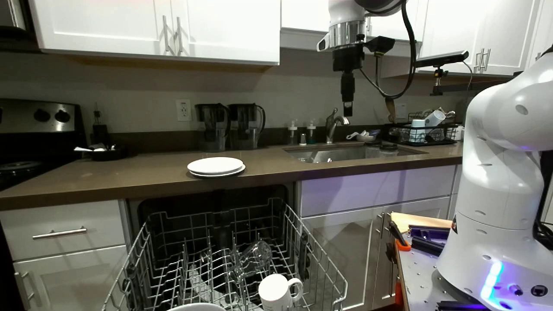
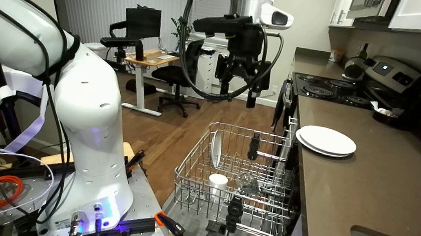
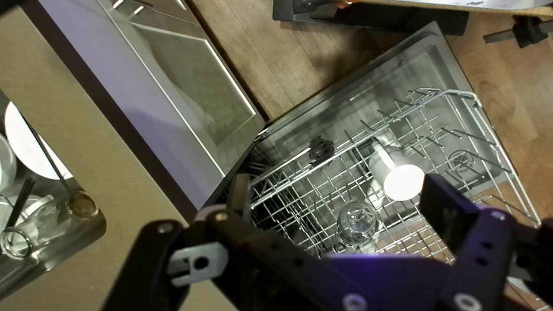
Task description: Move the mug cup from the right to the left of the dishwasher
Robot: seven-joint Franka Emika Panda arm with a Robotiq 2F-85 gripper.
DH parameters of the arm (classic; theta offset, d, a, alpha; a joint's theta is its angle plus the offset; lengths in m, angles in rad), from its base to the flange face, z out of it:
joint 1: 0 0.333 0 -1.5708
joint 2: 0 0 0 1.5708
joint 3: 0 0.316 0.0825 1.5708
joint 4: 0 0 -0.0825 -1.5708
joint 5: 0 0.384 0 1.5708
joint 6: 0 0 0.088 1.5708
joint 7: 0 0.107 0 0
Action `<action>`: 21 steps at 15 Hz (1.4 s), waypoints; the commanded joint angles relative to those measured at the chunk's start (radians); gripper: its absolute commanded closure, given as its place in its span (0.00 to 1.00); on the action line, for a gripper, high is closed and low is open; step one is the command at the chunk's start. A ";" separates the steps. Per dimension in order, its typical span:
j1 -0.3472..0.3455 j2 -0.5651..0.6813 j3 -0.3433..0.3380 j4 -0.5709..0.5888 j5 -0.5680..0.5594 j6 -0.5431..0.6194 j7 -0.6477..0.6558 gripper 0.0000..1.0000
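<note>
The white mug cup (image 1: 274, 292) stands in the wire rack (image 1: 317, 245) of the pulled-out dishwasher, with its handle toward the right in this exterior view. It appears upside down. The mug (image 2: 217, 187) and rack (image 2: 234, 126) also show in this exterior view. In the wrist view the mug (image 3: 402, 181) is right of centre, beside the right finger in the picture but well below it. My gripper (image 2: 238, 96) is open with nothing between its fingers, high above the rack. Its fingers (image 3: 341, 192) are spread wide in the wrist view. In an exterior view the gripper (image 1: 348, 108) hangs before the sink.
A clear glass (image 3: 357, 222) leans in the rack beside the mug. A white plate (image 2: 216, 149) stands on edge in the rack. Stacked white plates (image 1: 216, 166) lie on the brown counter (image 1: 142, 172) above the dishwasher. The opened dishwasher door (image 3: 427, 65) lies under the rack.
</note>
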 commanded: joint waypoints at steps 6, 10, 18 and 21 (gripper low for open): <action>0.056 0.019 0.023 0.006 0.005 0.018 -0.004 0.00; 0.156 0.056 0.076 0.004 0.032 0.058 -0.004 0.00; 0.328 0.179 0.183 -0.067 0.069 0.266 -0.056 0.00; 0.344 0.277 0.214 -0.073 0.030 0.355 -0.081 0.00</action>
